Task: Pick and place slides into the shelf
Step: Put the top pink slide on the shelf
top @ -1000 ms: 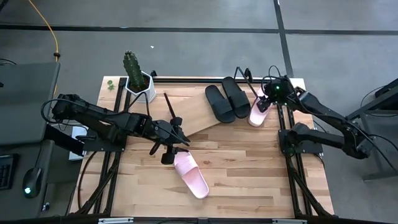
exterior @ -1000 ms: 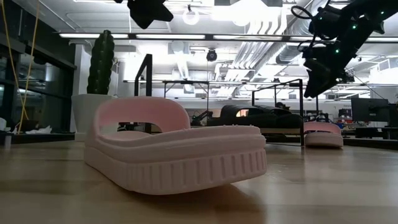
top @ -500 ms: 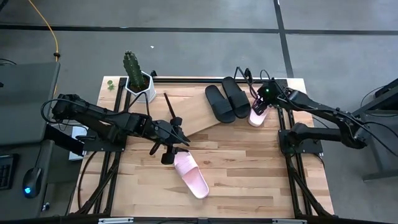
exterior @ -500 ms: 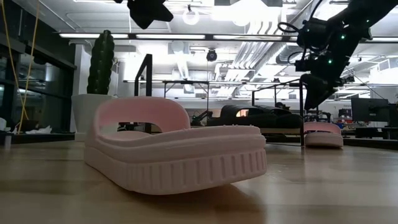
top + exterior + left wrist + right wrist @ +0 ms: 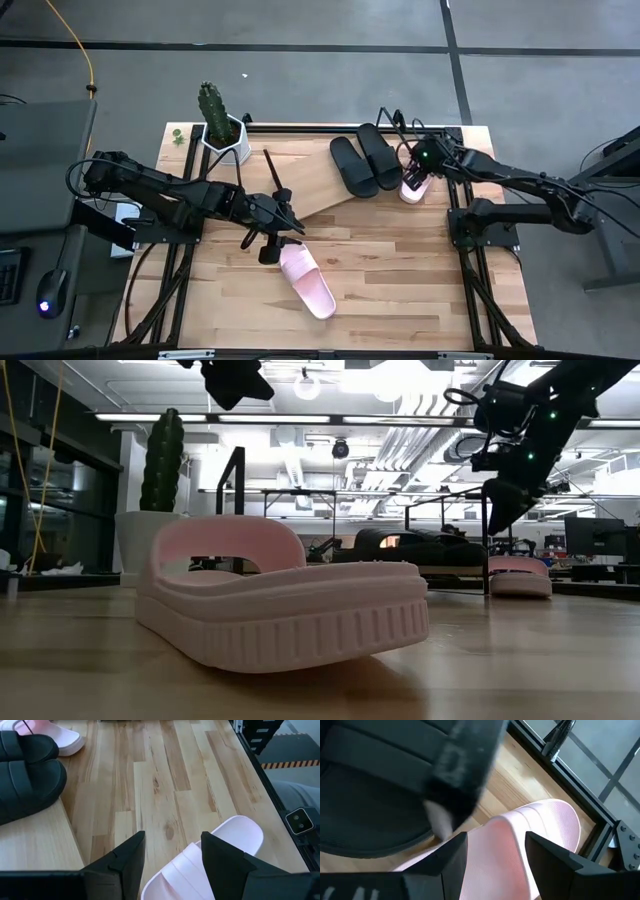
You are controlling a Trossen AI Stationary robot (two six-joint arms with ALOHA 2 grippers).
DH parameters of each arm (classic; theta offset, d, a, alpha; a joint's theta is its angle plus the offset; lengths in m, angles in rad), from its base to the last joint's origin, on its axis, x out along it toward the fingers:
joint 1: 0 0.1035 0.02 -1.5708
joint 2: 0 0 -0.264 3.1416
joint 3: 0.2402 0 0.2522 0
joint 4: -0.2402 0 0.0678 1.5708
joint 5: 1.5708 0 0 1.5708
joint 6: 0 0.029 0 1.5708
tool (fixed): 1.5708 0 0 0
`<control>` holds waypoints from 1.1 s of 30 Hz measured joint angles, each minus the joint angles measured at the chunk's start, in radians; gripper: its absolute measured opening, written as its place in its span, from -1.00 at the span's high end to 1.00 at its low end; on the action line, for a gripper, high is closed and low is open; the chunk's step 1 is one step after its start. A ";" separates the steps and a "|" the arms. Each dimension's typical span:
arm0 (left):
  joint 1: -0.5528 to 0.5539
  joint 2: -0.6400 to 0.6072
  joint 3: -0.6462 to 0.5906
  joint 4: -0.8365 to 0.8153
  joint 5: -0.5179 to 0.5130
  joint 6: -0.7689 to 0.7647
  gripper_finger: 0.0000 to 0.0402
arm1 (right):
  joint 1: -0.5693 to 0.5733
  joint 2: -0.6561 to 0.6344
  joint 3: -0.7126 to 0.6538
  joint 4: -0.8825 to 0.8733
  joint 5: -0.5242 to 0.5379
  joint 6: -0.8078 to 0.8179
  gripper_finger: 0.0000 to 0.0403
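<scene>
Lowering toward the far right corner, the right gripper (image 5: pixel 413 178) now hangs spread over a pink slide (image 5: pixel 413 186) beside the shelf (image 5: pixel 315 180). Left gripper (image 5: pixel 172 852), spread, hovers over the near pink slide (image 5: pixel 307 280) mid-table.

Right tool (image 5: pixel 413 176) shifted leftward across table and lowered, now directly over strap of pink slide (image 5: pixel 414 184) beside black pair; fingers spread either side of strap. Right arm stretched further.

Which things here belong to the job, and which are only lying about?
Job: two black slides, pink slide near left gripper, pink slide under right gripper, shelf.
Lying about: cactus pot.
</scene>
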 joint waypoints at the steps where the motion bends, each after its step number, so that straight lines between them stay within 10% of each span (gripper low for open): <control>1: 0.000 0.000 0.000 0.000 0.000 0.000 0.12 | 0.009 0.000 0.000 0.000 0.009 0.002 0.05; 33: 0.000 0.000 0.000 0.000 0.000 -0.003 0.12 | 0.010 -0.004 0.030 -0.054 0.046 0.017 0.05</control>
